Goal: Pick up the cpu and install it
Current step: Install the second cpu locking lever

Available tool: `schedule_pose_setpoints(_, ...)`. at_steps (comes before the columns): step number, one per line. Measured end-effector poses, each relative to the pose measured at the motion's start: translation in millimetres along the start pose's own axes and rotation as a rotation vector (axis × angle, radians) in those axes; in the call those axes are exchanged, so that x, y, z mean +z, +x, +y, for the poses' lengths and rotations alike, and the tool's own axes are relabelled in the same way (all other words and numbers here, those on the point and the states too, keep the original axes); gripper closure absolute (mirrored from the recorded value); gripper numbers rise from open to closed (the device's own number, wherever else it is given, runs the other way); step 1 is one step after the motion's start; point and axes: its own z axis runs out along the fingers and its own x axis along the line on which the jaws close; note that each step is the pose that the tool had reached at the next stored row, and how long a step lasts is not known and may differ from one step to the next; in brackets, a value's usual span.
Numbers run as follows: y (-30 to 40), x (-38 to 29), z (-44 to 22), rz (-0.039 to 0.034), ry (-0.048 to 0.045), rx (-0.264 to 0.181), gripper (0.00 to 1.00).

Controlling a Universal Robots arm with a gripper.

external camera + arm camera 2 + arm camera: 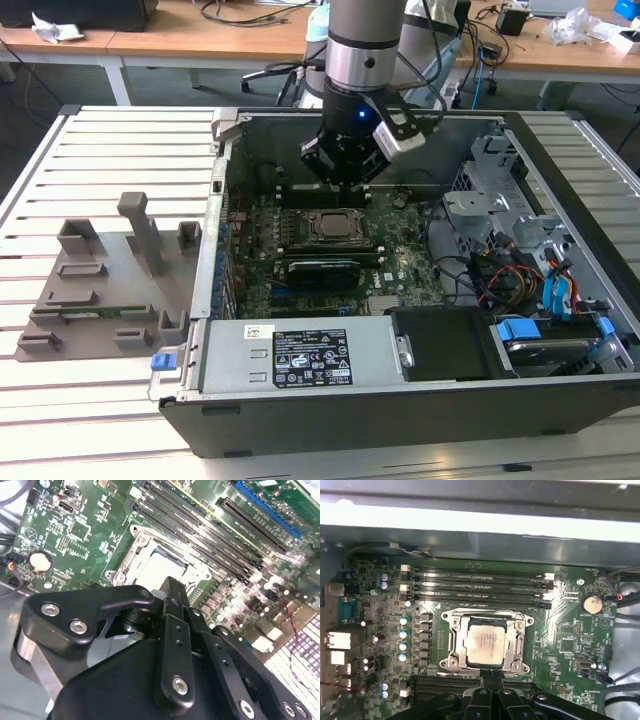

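Jaws together, nothing between them; gripper (492, 684) hangs just above the mobo inside the open PC case (420, 405). The cpu (487, 642) sits flat in its socket frame (453, 645), right in front of the fingertips (172, 587) and a bit below them. Beyond the socket, black RAM slots (480, 586) run in parallel rows. Off to one side, a coin battery (592, 603). Outside the case, grey parts tray (100, 290) on the slatted table (120, 140)

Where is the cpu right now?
The cpu sits in the motherboard socket in both wrist views, beside the memory slots, with the gripper just above its edge.
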Motion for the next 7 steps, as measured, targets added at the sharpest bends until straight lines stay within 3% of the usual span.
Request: schedule_pose_setpoints(7, 0.0, -1.2, -0.1, 0.0, -0.0001, 0.0, 0.89)
